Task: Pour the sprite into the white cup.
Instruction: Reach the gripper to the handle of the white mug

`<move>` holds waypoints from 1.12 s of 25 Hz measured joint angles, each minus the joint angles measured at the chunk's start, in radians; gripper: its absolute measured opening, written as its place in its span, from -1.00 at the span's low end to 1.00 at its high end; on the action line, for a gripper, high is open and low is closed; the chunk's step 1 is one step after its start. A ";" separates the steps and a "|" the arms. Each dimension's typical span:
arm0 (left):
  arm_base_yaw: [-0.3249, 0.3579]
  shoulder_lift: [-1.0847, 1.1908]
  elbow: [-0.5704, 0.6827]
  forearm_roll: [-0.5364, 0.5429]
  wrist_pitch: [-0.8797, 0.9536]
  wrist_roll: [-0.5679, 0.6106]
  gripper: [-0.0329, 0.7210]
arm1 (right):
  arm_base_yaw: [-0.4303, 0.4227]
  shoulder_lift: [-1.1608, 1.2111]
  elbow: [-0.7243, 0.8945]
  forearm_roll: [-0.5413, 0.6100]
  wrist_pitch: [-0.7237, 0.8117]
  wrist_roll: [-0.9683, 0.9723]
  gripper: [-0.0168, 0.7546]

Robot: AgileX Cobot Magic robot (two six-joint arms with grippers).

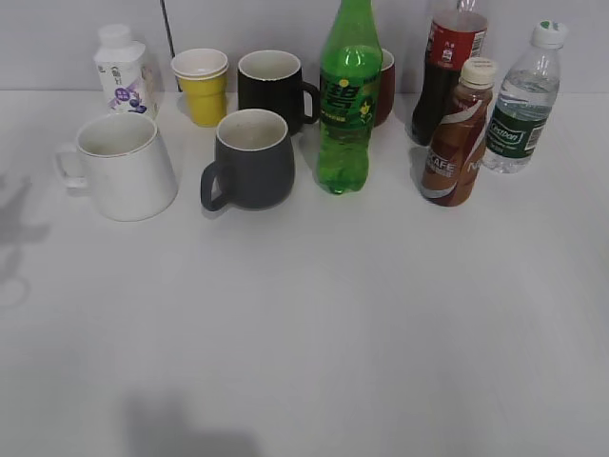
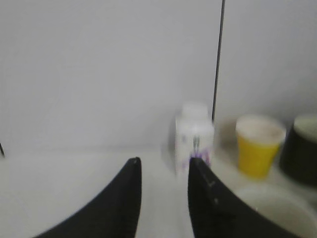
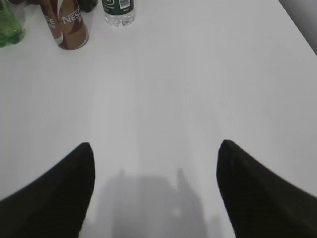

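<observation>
Sprite [image 1: 349,95] stands upright on the worktop [image 1: 381,324], far ahead-left of the right claw [image 3: 156,148], whose jaws gape wide and empty. Left claw [image 2: 163,166] is parted narrowly, empty, with the white cup [image 1: 124,167] just ahead-right.

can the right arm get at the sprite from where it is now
Probably yes. The right gripper is open over bare table, and the sprite stands ahead to its left. The brown coffee bottle close beside the sprite may crowd a straight approach.

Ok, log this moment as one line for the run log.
stage: pre-grasp | sprite: upright, untouched | white cup: upright, left of grey mug | left gripper: open, empty | right gripper: open, empty
</observation>
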 joint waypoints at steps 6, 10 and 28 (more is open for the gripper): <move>0.000 0.285 0.223 0.003 -0.440 0.000 -0.19 | 0.000 0.000 0.000 0.000 0.000 0.000 0.53; 0.000 0.459 0.222 0.035 -0.635 0.000 0.03 | 0.000 0.000 0.000 0.001 0.000 0.000 0.53; 0.000 0.772 -0.118 0.116 -0.597 0.000 -0.02 | 0.000 0.000 0.001 0.023 0.000 0.000 0.53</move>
